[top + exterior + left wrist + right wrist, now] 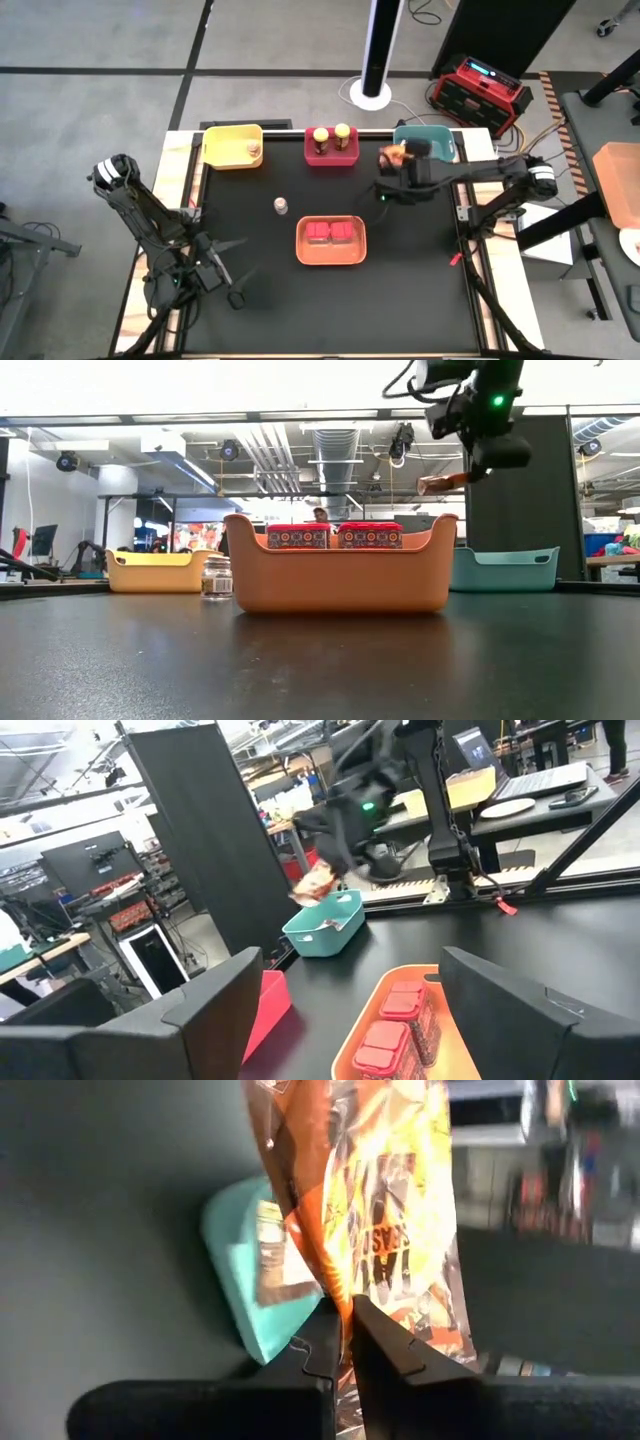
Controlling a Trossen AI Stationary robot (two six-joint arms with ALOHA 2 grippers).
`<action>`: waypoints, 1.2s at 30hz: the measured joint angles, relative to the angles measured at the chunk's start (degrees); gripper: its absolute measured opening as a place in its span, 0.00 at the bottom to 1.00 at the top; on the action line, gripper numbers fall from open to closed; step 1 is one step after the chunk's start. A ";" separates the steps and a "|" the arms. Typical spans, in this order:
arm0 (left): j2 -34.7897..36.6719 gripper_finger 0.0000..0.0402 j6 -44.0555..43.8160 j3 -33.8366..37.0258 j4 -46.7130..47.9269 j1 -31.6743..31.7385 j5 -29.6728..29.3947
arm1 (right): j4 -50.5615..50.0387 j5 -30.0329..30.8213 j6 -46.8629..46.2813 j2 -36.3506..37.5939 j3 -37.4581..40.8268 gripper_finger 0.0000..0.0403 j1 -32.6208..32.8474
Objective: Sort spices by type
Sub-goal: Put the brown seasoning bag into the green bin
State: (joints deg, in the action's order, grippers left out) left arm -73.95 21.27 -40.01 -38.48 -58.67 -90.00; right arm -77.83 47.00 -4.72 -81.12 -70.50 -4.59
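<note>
My right gripper (398, 166) is shut on an orange-brown printed packet (392, 155), in the air beside the teal tray (432, 143). A second packet (270, 1250) seems to lie in that tray. Two red tubs (331, 233) stand in the orange tray (331, 258). Two yellow-lidded jars (331, 137) stand in the red tray (333, 157). One clear shaker (281, 206) stands on the black mat, and another (254, 152) stands in the yellow tray (225, 145). My left gripper (236, 270) waits open near the table's near left corner, holding nothing. My right gripper pinches the packet between its two fingers at one end (345, 1305). The fingers (390, 1345) slant down from the table's right side. The packet (440, 483) is lifted clear of the table, higher than the tray rims, and sticks out past the fingertips toward the left.
The four trays take up the far edge and the middle of the mat. The mat's near half is bare apart from my left arm (150, 215). Beyond the table stand a white column (378, 50) and a red and black box (480, 90).
</note>
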 joint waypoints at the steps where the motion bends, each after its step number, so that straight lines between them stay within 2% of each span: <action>1: 0.00 0.71 0.01 -0.02 0.00 0.00 -0.02 | 0.12 1.04 -1.83 0.00 -0.07 0.03 -1.65; 4: 0.00 0.71 0.00 -0.02 0.00 0.02 0.00 | -1.16 1.84 -4.77 0.00 0.00 0.03 -7.69; 10: 0.00 0.71 -0.28 -0.02 -0.02 0.04 -0.02 | -3.96 -5.34 -9.37 -1.03 0.06 0.03 -21.95; 15: 0.00 0.71 -2.34 0.04 0.10 1.21 0.99 | -10.56 -13.33 -12.66 -6.27 0.06 0.03 -32.30; 18: 0.00 0.71 -5.60 0.04 2.10 2.75 4.57 | -12.19 -14.29 -12.41 -10.84 0.09 0.03 -35.95; 21: 0.00 0.71 -9.05 0.07 6.21 4.66 14.22 | -12.20 -14.33 -10.94 -14.88 -0.19 0.03 -37.48; 23: 0.00 0.71 -10.26 0.07 7.57 5.77 17.75 | -12.01 -14.35 -9.70 -17.09 -0.79 0.03 -37.69; 36: 0.00 0.71 -11.24 0.07 9.11 9.73 16.59 | -12.10 -13.94 2.60 -22.80 -6.27 0.03 -37.73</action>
State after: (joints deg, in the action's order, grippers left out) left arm -73.95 10.02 -39.94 -29.36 -48.95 -73.41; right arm -89.93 33.06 -2.11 -103.93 -76.76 -42.32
